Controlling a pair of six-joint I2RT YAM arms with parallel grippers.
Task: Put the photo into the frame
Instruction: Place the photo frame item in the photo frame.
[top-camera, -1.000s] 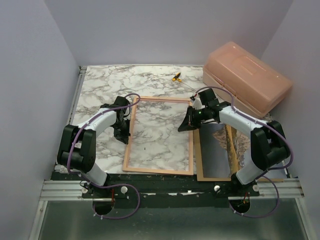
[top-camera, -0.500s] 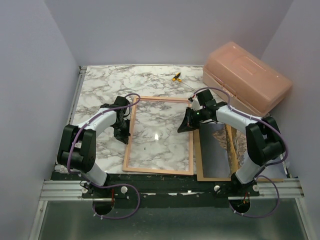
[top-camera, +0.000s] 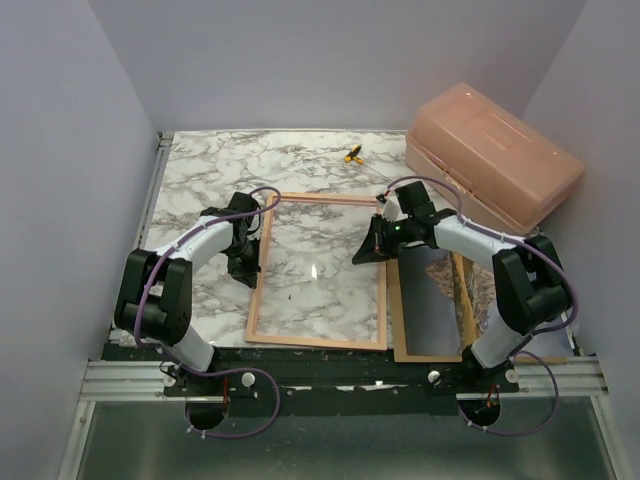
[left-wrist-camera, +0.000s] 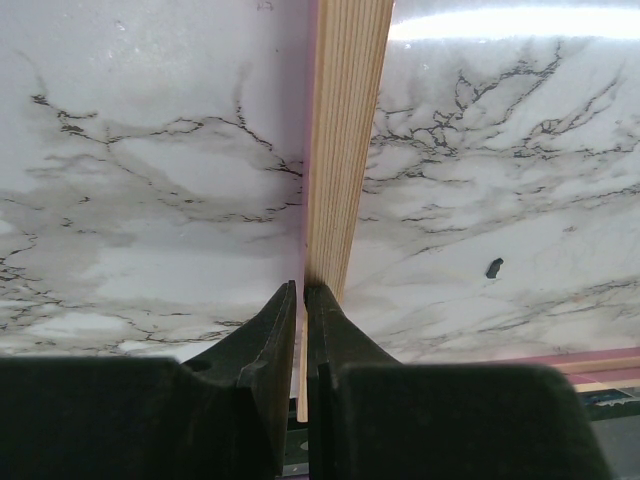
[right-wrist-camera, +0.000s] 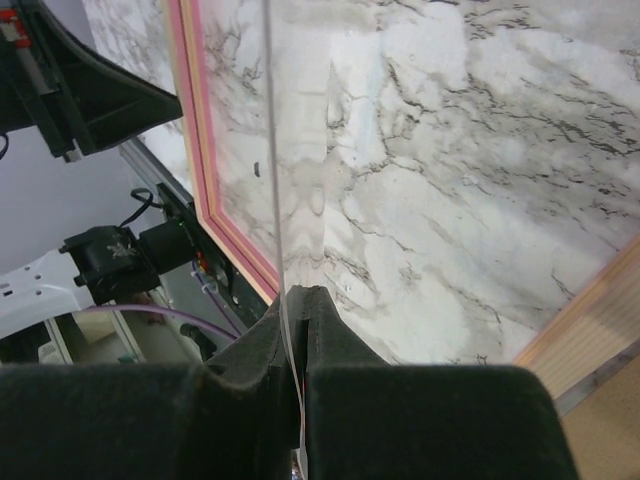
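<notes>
My left gripper (left-wrist-camera: 300, 288) has its fingers nearly together, pinched on the left rail of the frame (left-wrist-camera: 345, 150), which runs away from the tips showing striped wood with a pink strip on its left side. My right gripper (right-wrist-camera: 297, 292) is clamped tight on the edge of a thin clear sheet (right-wrist-camera: 271, 180), probably the frame's pane, though the wrist view is poor on that. Marble veining shows straight through the sheet, and the frame's pink far rail is visible beyond it. From above, the frame lies flat mid-table between my two arms, the left gripper at its left rail and the right gripper at its right rail near the far corner. The photo (top-camera: 432, 310) is not in the frame. It lies just right of it under my right arm, on the brown backing board (top-camera: 398, 320), and its picture is too dim to read. The marble table (top-camera: 200, 170) carries all of this. Farther back a small yellow and black item (top-camera: 352, 154) sits beyond the frame's far rail. A salmon plastic box (top-camera: 495, 155), lid down, is at the far right corner.
</notes>
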